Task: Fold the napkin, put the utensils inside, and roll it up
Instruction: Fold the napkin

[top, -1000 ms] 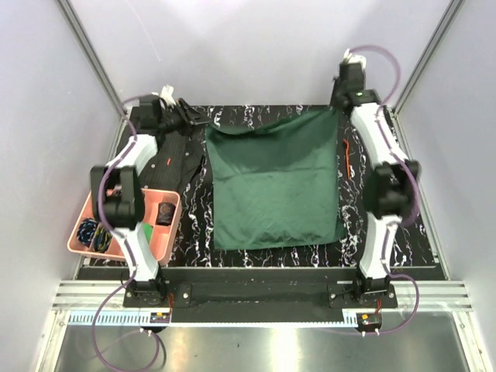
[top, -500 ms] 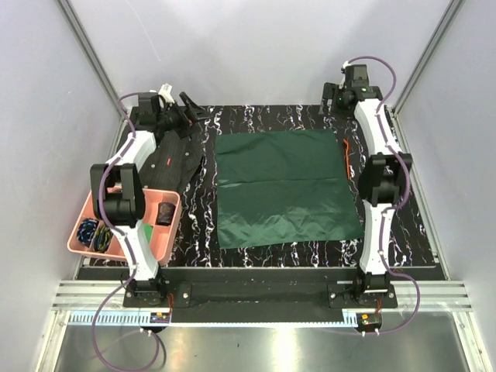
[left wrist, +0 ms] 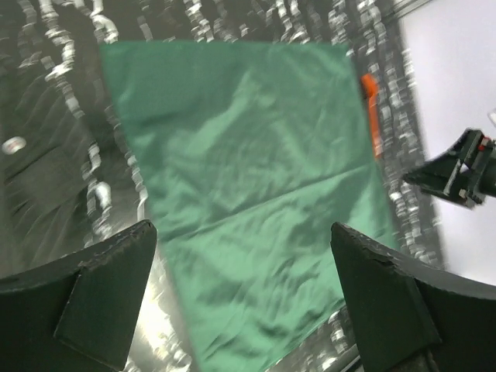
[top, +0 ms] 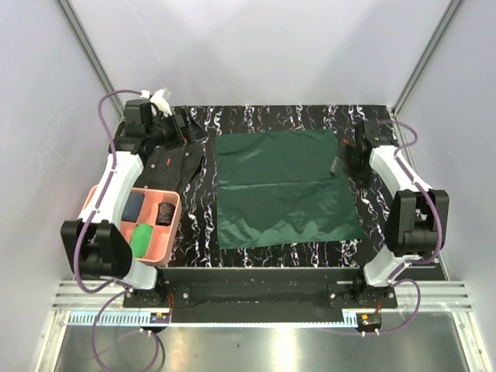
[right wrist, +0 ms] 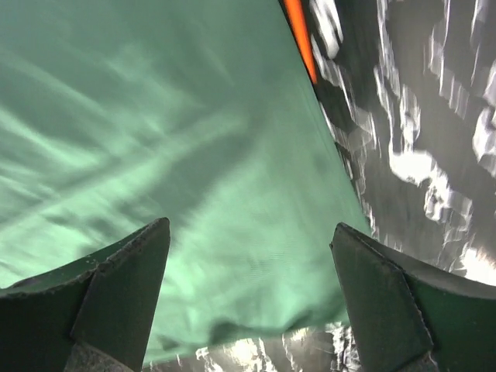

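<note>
The plain dark green square cloth napkin (top: 283, 190) is now seen lying opened out and nearly flat on the black, white-veined table top (top: 271, 116), where a second ago its far edge was held up and rumpled between the two arms. It has been let go. The left gripper (left wrist: 242, 232) is spread wide with nothing between its fingers and has been drawn back toward the table's far left corner, near the dark pinstriped shirt (top: 174, 167). The right gripper (right wrist: 249, 226) is likewise spread and empty, and has been brought down low over the napkin's right edge. The small thin orange-red plastic fork (left wrist: 371, 108) is left on the table just beside that right edge, near the far corner (in the overhead view it is hidden by the right arm). A faint crease is seen across the cloth's middle. The spreading is judged finished; no fold has yet been made and the fork is not yet inside, so folding is judged the step in hand
</note>
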### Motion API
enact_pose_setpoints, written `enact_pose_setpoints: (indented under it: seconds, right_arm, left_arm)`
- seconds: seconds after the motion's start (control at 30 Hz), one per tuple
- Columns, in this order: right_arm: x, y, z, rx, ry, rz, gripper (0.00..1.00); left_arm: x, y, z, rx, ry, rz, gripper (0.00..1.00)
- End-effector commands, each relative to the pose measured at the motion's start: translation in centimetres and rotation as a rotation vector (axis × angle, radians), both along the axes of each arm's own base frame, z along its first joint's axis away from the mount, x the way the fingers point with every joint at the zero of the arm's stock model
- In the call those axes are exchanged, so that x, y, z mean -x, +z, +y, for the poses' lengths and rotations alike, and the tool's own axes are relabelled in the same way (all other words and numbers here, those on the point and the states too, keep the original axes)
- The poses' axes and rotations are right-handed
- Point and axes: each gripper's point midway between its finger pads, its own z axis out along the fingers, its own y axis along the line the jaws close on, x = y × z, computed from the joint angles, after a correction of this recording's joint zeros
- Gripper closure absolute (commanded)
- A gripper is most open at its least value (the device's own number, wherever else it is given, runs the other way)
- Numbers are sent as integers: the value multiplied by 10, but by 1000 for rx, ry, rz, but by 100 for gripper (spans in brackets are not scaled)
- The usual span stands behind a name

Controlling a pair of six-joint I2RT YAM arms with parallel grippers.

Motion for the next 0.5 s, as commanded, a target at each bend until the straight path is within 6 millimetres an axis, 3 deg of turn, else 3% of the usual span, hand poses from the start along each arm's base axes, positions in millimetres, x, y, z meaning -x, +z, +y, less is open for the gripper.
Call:
enact_pose_setpoints:
  seconds: [0.0, 0.03, 0.07, 0.27, 0.47]
  right_arm:
    - [42, -25, -12, -136, -201, 78, 8]
    - [57, -36, -14, -148, -234, 116, 8]
    - [63, -35, -24, -157, -280, 113, 9]
    - [103, -53, -25, -202, -422, 188, 20]
    - [151, -74, -44, -72, -465, 401, 26]
  left_arm:
    - [28, -17, 26, -201, 0, 1, 2]
    - [32, -20, 29, -223, -3, 8, 2]
    - [36, -23, 32, -254, -11, 0, 2]
    - [40, -36, 39, -298, -4, 16, 2]
    - [46, -40, 39, -289, -6, 24, 2]
